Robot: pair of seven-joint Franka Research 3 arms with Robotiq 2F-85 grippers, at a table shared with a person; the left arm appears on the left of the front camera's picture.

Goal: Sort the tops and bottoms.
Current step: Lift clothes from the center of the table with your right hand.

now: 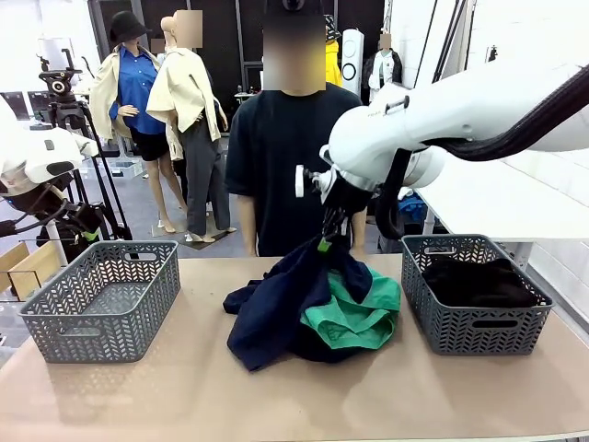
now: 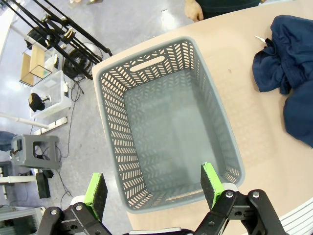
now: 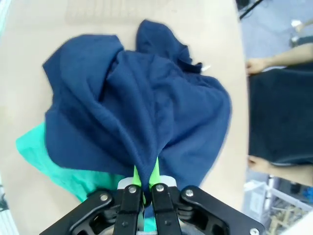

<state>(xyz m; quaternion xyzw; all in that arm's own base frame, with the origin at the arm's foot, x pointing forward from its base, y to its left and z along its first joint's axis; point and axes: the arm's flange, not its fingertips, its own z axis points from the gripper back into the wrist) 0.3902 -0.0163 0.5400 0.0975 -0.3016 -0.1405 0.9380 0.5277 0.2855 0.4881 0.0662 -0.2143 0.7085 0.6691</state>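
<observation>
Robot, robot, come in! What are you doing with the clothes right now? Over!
Right end effector shut on navy garment, draped over green garment. Left end effector open above grey basket. Nothing in the way.

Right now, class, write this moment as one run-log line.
right gripper: shut on navy garment, pulled up | left gripper: open over left basket | green garment: on table under navy one | right basket: holds dark clothes

Count, this moment:
- Grey baskets: 2, left basket [image 1: 101,299] and right basket [image 1: 474,295]
- Garments heaped on the table [image 1: 276,405]: 2 told apart, navy garment [image 1: 276,308] and green garment [image 1: 354,313]
- Dark clothing [image 1: 479,281] in the right basket: one heap, number of pieces not resolvable
- Grippers: 2, left gripper [image 2: 154,190] and right gripper [image 1: 324,244]
- Person [image 1: 276,166] at far side: 1
</observation>
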